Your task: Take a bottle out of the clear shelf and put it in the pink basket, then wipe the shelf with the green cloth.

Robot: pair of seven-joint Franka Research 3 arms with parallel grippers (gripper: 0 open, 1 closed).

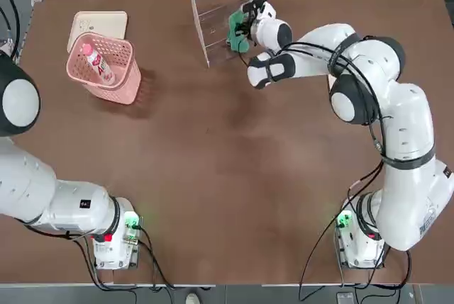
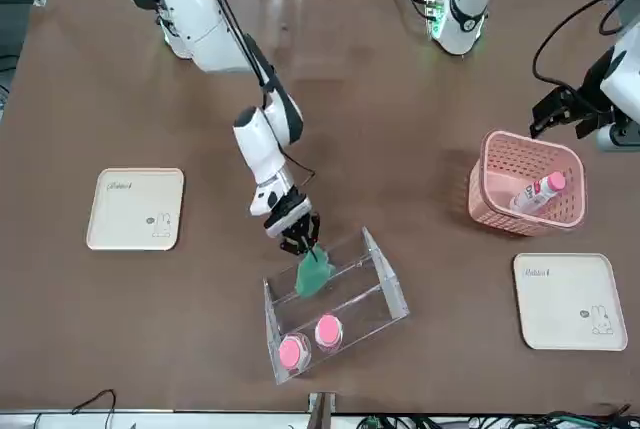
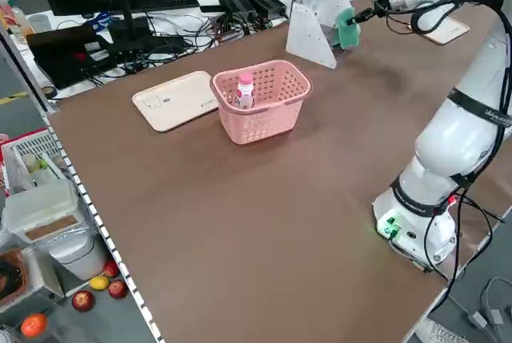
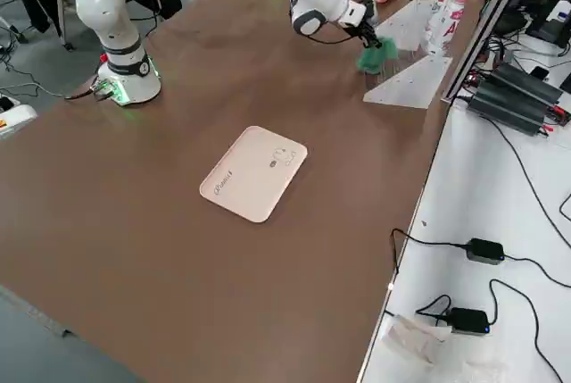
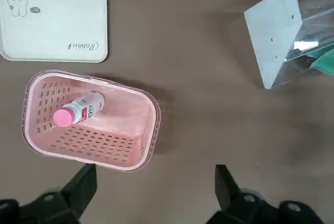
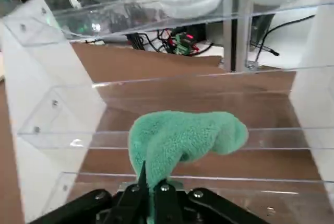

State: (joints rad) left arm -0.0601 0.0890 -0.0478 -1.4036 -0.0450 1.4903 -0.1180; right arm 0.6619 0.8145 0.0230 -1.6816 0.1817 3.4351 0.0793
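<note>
Wiping is the step in hand, since the bottle (image 1: pixel 97 64) is already lying in the basket (image 1: pixel 105 69) at the table's left, beside a cream tray (image 1: pixel 99 23). Above that basket the left gripper (image 5: pixel 156 192) is hovering with its fingers spread and holding nothing. Farther right, the shelf (image 1: pixel 213 20) is standing at the far edge with two more bottles (image 2: pixel 310 341) on its back tier. At its open front the right gripper (image 1: pixel 243 26) is pinching the cloth (image 1: pixel 237 32) tight and pressing it onto a lower tier. Next, by my reading, it needs to drag the cloth sideways along that tier, keeping light contact and staying clear of the side panels.
</note>
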